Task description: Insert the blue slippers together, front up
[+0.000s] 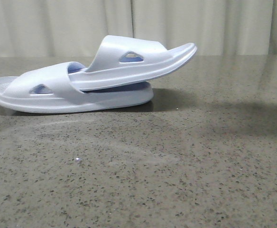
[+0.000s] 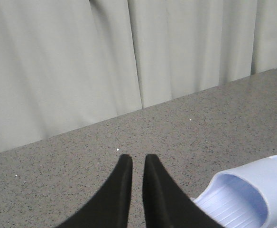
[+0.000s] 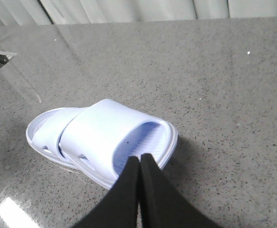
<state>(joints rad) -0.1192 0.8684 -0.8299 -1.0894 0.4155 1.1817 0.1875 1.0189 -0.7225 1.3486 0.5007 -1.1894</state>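
The two pale blue slippers lie together on the grey speckled table at the left. The lower slipper (image 1: 58,97) rests flat. The upper slipper (image 1: 129,61) is pushed under its strap and tilts up to the right. In the right wrist view the upper slipper (image 3: 105,128) covers most of the lower one (image 3: 46,128). My right gripper (image 3: 141,157) is shut and empty, its tips in line with the upper slipper's footbed. My left gripper (image 2: 138,159) is nearly closed with a thin gap, empty, over bare table beside a slipper (image 2: 252,190). Neither gripper shows in the front view.
A pale curtain (image 1: 176,23) hangs behind the table's far edge. The stone-patterned tabletop (image 1: 176,166) stretches in front of and right of the slippers. A small white speck (image 1: 77,160) lies on it.
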